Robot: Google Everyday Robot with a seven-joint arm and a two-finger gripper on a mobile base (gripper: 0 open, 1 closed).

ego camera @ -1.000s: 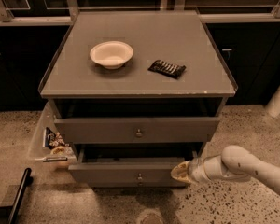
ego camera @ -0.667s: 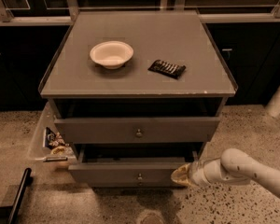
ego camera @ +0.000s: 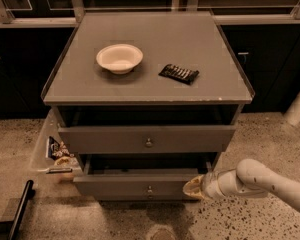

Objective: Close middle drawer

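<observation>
The grey cabinet stands in the middle of the camera view. Its middle drawer is pulled out towards me, with a low flat front and a small round knob; a strip of its dark tray shows behind the front. The taller-fronted top drawer above it is also partly out. The lowest drawer is hidden. My gripper, on a white arm coming in from the right, is against the right end of the middle drawer's front.
A white bowl and a dark snack packet lie on the cabinet top. A clear bin holding snack packets hangs at the cabinet's left side. A black bar lies bottom left. A white post stands at right.
My gripper has dropped slightly lower along the right end of the middle drawer's front. The drawer itself shows no clear movement.
</observation>
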